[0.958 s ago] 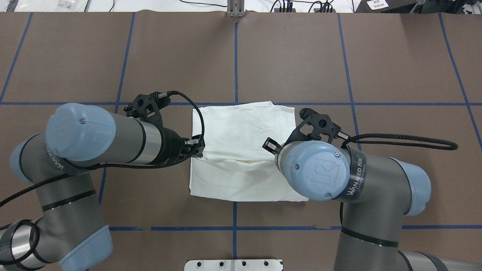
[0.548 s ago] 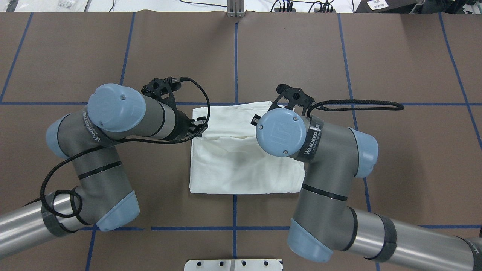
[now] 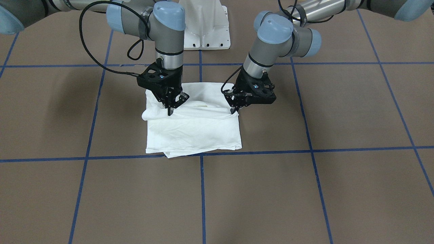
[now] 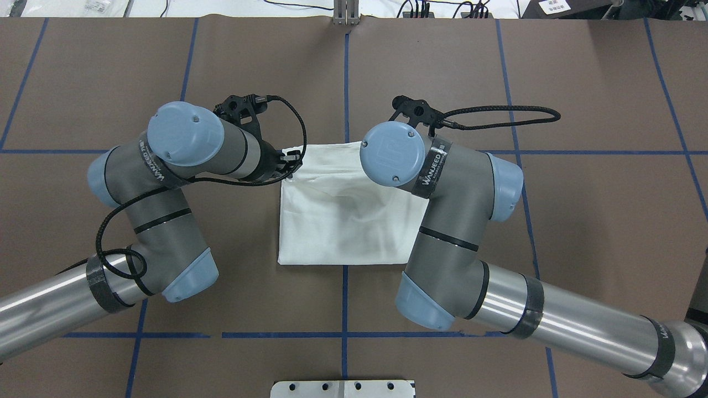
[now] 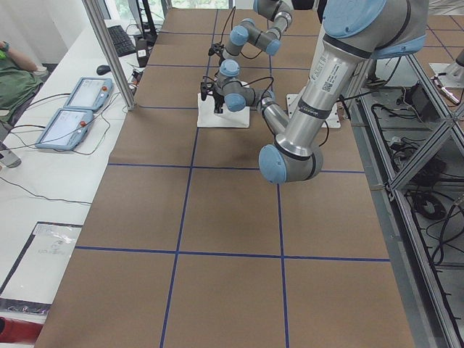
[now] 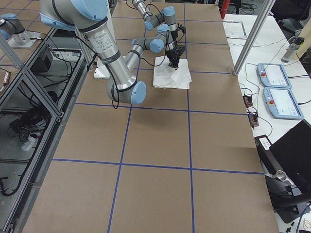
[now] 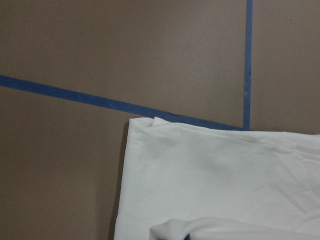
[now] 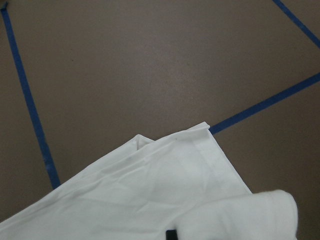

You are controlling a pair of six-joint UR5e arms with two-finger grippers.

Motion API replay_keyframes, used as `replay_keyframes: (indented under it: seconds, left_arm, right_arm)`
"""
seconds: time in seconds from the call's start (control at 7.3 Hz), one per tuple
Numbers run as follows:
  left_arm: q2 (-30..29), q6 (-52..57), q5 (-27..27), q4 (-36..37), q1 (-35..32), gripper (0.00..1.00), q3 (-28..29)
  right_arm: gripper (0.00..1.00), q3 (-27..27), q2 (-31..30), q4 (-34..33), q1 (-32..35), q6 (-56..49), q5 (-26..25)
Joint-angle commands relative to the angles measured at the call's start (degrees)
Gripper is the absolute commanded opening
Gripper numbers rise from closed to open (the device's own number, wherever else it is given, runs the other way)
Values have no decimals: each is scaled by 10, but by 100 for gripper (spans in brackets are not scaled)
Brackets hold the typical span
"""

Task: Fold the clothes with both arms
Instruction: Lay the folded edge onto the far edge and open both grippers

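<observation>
White and creased, the white folded T-shirt (image 3: pixel 193 134) lies near the middle of the brown paper-covered table (image 3: pixel 305 186), its far edge along a blue tape line (image 3: pixel 305 149) and the middle of that edge lapping a crossing of the grid. No print, collar or sleeve shows on the upper face. The edge nearest the robot is rolled up off the table and held at both ends: the black two-finger left gripper (image 3: pixel 234 109) pinches one end of the roll, and the black two-finger right gripper (image 3: pixel 170 108) is closed on the other. Each wrist camera shows a curl of lifted cloth at the bottom of its frame. In the overhead view the silver-and-grey left arm (image 4: pixel 166 226) and the silver-and-grey right arm (image 4: pixel 453 232) reach in from either side, and the right wrist hides its own fingers. A second ago the held fold sat across the middle of the garment; half a second ago it was further on; now it is close to the far edge. The arms have stretched away from the robot, and the cloth covers a shorter stretch of table. The white metal pedestal (image 3: pixel 203 27) stands behind.
</observation>
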Motion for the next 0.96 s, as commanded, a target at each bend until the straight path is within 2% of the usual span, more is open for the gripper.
replay_keyframes:
  seconds: [0.0,0.14,0.27,0.41,0.55,0.68,0.82]
  left_arm:
    - [-4,15,0,-1,-13,0,4]
    - [-4,22,0,-1,-17,5,21]
    - [-4,47,0,-8,-24,99,38]
    - [-4,63,-2,-6,-34,100,38]
    - [-4,88,-7,-6,-46,100,35]
    - [2,133,-46,-5,-60,100,35]
    - [15,178,-69,-6,-78,100,30]
  right_arm:
    - [0,-33,20,2,12,-12,6]
    - [18,-59,31,3,14,-16,6]
    - [99,-110,64,3,17,-32,7]
    - [100,-134,84,3,33,-41,32]
    - [100,-134,94,3,47,-76,65]
    - [100,-134,98,3,48,-85,71]
    - [100,-152,98,51,45,-90,72]
